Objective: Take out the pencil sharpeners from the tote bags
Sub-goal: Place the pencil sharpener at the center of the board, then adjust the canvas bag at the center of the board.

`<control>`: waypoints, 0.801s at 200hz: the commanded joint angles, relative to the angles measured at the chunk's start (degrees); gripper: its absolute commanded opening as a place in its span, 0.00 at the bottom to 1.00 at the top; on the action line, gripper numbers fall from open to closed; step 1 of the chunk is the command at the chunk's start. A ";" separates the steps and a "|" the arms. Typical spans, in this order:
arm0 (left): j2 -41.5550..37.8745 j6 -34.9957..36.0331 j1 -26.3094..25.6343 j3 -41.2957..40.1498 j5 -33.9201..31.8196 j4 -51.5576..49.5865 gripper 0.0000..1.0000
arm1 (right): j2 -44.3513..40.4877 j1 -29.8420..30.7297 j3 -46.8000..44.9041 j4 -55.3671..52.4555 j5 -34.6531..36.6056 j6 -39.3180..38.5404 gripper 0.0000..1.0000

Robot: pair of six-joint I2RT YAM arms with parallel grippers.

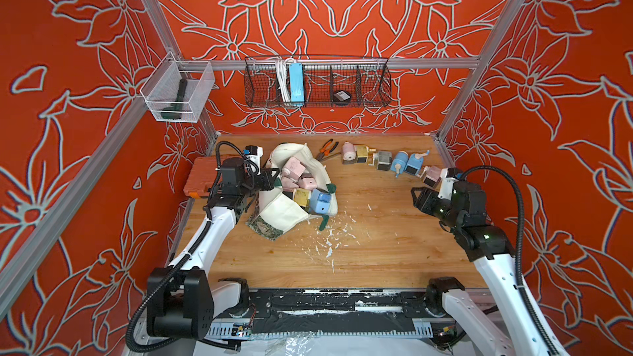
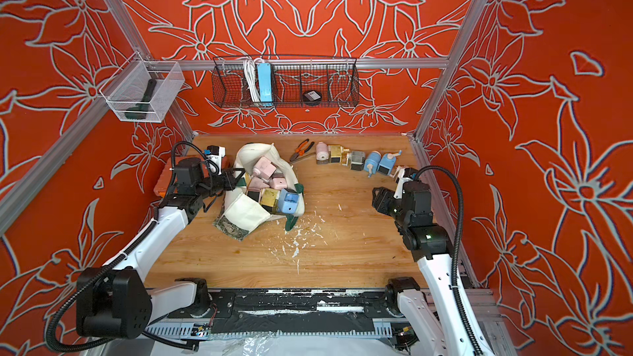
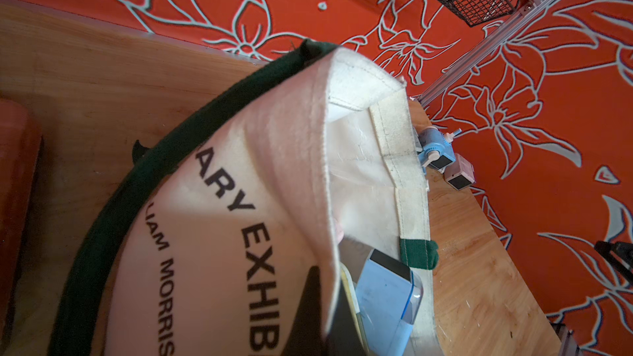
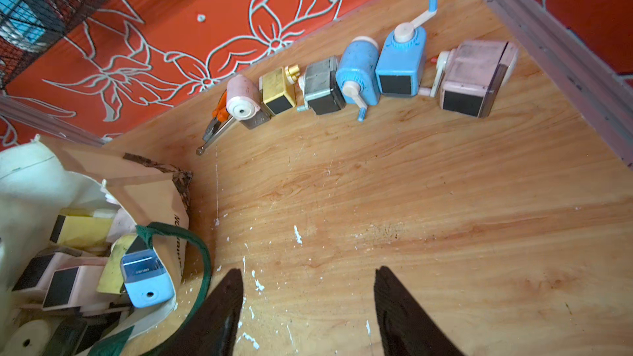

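**Top views.** One tote bag (image 1: 284, 212) lies slumped left of centre on the wood-grain surface (image 1: 376, 251), mouth gaping. It is floppy cream canvas with dark green straps and a floral panel at its near corner. Inside is a heap of pencil sharpeners (image 1: 303, 186): boxy pastel plastic in pink, yellow and blue, with dark drawer fronts. A curved row of sharpeners (image 1: 383, 160), six in all, stands near the back right, beside orange-handled pliers (image 1: 327, 148). The left tool (image 1: 270, 179) sits at the bag's left rim. The right tool (image 1: 416, 196) hovers over bare wood at the right. A black wire basket (image 1: 373, 87) on the back wall holds a blue power strip (image 1: 295, 83).

**Left wrist.** Canvas weave and dark "EXHIB" lettering fill the frame. The left tool is closed, pinching the bag's rim, with one dark finger (image 3: 308, 304) outside the cloth. A blue sharpener (image 3: 387, 299) shows in the mouth.

**Right wrist.** The right tool (image 4: 308, 270) has its jaws wide apart with nothing between them, above scuffed wood with white flecks (image 4: 296, 234). The row reads pink cylinder, yellow, grey, two blue with cranks, pink box — all apart from the bag.
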 commanded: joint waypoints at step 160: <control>-2.93 6.51 -9.69 3.49 -3.13 -4.00 0.00 | 18.82 28.90 4.04 24.51 -13.19 -0.92 0.36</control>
